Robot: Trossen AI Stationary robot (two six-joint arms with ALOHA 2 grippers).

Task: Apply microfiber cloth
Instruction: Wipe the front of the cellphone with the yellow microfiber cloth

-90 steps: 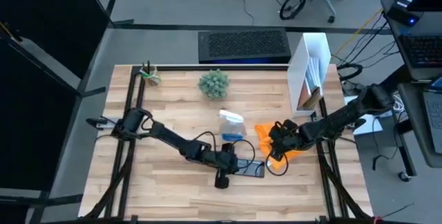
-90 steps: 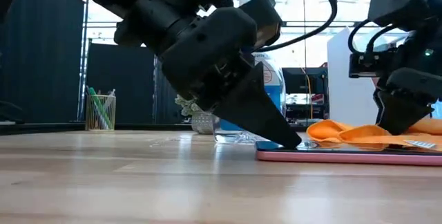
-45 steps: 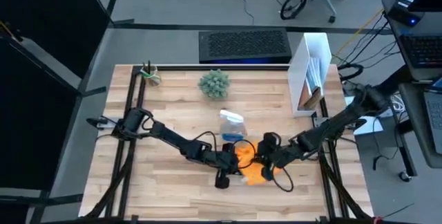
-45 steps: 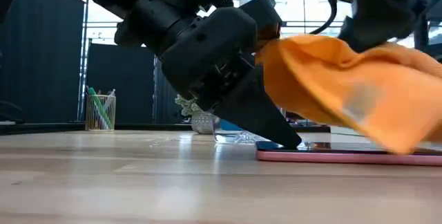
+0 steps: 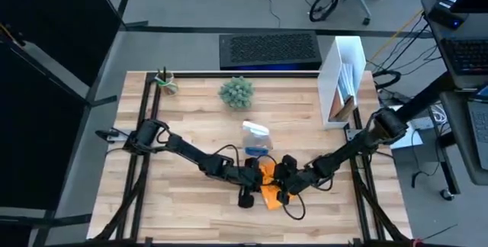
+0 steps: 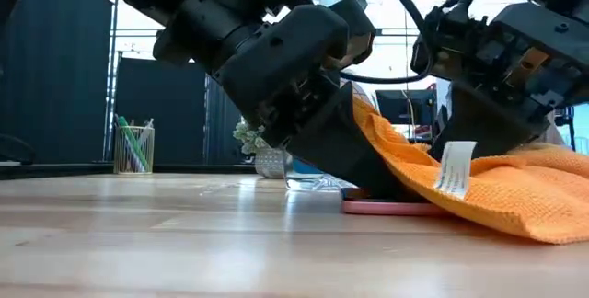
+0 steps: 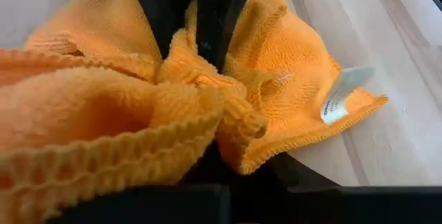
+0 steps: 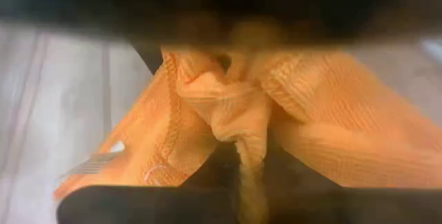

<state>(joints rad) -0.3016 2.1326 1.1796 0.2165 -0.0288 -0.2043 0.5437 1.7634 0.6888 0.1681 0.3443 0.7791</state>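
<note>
The orange microfiber cloth (image 5: pixel 268 187) lies bunched over the dark phone, whose pink edge (image 6: pixel 386 208) shows under it in the low view. A white tag (image 6: pixel 451 167) hangs from the cloth. My right gripper (image 5: pixel 284 185) stands over the cloth, shut on it. My left gripper (image 6: pixel 373 186) is shut, its fingers slanting down onto the phone's left end, with the cloth draped against them. Most of the phone is hidden. My left gripper presses its shut fingertips (image 6: pixel 366 180) down on the phone's left end, slanting in from the table's left. The cloth covers part of the spot. The phone lies flat on the table. My right gripper pinches a bunched fold of the cloth (image 7: pixel 186 54) between its two fingers, which point down from above. There are several layers. The cloth hangs slack below the fingers, its lower part (image 6: pixel 515 213) lying on the phone and the table.
A clear spray bottle (image 5: pixel 255 135) stands just beyond the phone. Farther back are a green plant (image 5: pixel 235 92), a pen cup (image 5: pixel 165 81) and a white box (image 5: pixel 345 79). Bare wood lies toward the near left (image 5: pixel 175 209).
My right gripper has carried the cloth from the right of the phone toward the table's left, lifting it clear of the table and then lowering it. The cloth now lies over the phone and against my left gripper's fingers.
</note>
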